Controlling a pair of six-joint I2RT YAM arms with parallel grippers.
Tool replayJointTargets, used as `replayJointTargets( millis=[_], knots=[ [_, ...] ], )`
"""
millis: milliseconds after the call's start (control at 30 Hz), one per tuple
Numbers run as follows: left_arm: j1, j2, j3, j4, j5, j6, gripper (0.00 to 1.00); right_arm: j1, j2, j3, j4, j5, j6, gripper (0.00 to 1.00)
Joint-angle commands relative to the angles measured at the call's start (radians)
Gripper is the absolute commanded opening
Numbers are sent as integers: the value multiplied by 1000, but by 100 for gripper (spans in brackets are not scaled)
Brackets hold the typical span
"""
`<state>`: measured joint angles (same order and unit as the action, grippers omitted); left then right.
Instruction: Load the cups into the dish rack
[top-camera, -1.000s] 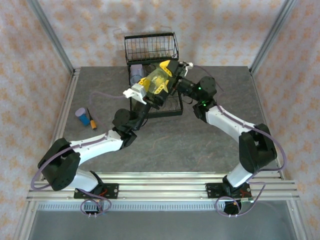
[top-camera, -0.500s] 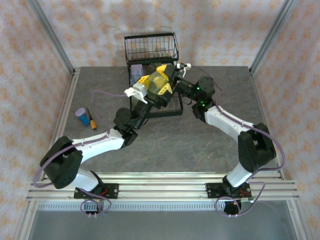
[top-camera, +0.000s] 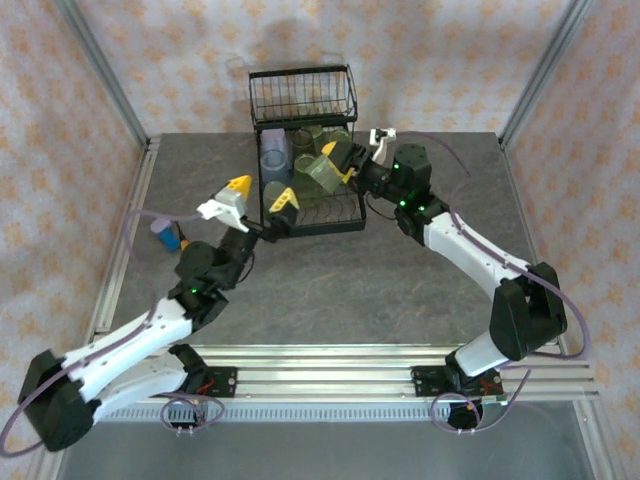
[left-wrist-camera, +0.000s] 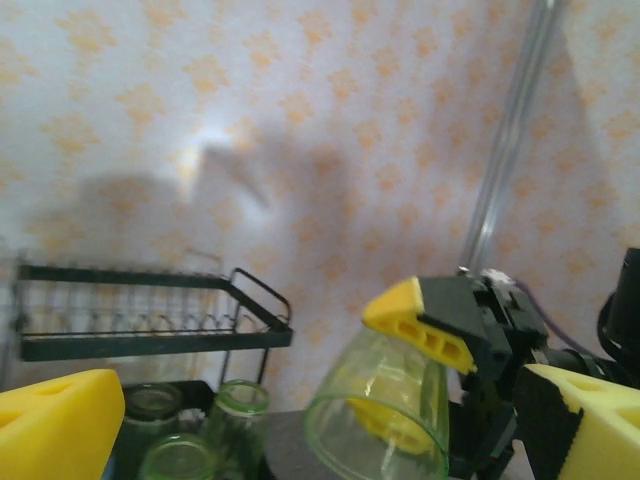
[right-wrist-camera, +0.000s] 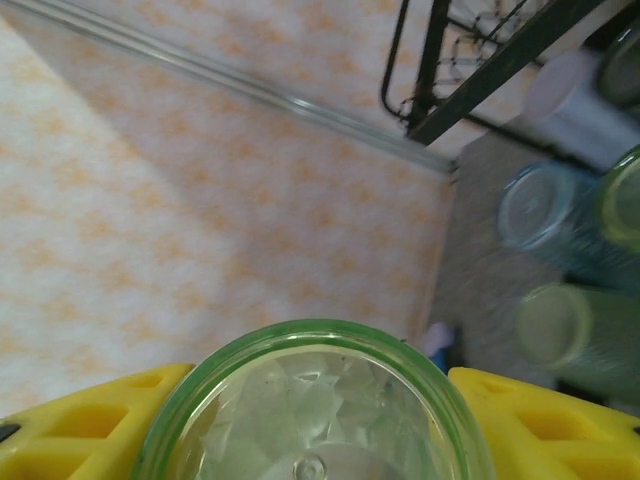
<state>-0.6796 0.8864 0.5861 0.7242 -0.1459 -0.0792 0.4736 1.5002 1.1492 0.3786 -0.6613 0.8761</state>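
**Fig. Top and wrist views.** Since the earlier frames the left gripper (top-camera: 260, 193) has opened and pulled back toward 7 o'clock. Its yellow fingers now stand wide apart with nothing between them, just off the rack's (top-camera: 300, 98) 8 o'clock corner.

The right gripper (top-camera: 338, 160) reaches in from 4 o'clock. It is clamped on a green cup (top-camera: 320, 173), one yellow finger on each side of the cup. The cup is tilted, carried above the flat tray near its middle (whether it touches the wires cannot be told).

The rack sits at 12 o'clock on the table (top-camera: 330, 290), its raised basket at the far end. A lavender cup (top-camera: 273, 153) stands at the tray's 10 o'clock. More green cups (left-wrist-camera: 238, 420) stand in the rack below the basket.

A blue cylinder (top-camera: 163, 231) stands at the table's 9 o'clock, well apart from the rack. A thin stick (top-camera: 184, 238) lies just beside the cylinder, at its 3 o'clock.
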Motion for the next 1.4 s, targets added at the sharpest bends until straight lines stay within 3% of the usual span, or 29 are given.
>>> replayJointTargets(
  millis=[0,167,400,700,1367],
  knots=[
    [8,-113,5,-311,-157,26,99,20,-26,38,-107,150,-246,58],
    [8,-221,32,-573,-352,-13,99,67,13,52,-157,349,-425,57],
    [8,-274,44,-776,-486,-104,99,166,107,108,-168,625,-700,57],
    [8,-295,49,-946,-499,-204,100,279,327,226,-120,816,-934,58],
    [8,-313,42,-939,-516,-217,99,313,468,58,201,941,-892,59]
  ],
)
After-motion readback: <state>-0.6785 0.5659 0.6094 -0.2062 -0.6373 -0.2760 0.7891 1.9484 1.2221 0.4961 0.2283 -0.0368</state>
